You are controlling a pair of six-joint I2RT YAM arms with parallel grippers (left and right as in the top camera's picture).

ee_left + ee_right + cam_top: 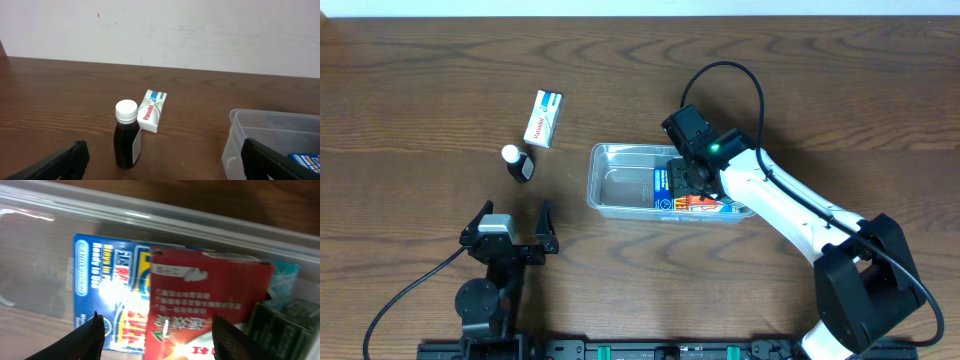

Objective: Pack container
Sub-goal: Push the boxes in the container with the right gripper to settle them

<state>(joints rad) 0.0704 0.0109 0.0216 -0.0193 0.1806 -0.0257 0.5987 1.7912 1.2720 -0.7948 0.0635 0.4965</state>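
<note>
Your brown wooden table [420, 100] carries the clear, shallow plastic container [615, 185] right of centre, with a blue cardboard box [107, 275] and a red cardboard box [210, 300] inside. Your right gripper [159, 321] hovers over them, fingers partly open. Your left gripper [515, 218] gapes wide near a white Panadol box [543, 118] and a dark white-capped bottle [519, 163].

A dark bottle [126, 135] stands before a white box [152, 111] — container [233, 150] at right.

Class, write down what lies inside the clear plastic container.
A blue box lies in the container, a red box partly on top. The right gripper covers part overhead; anything under the boxes is hidden.
</note>
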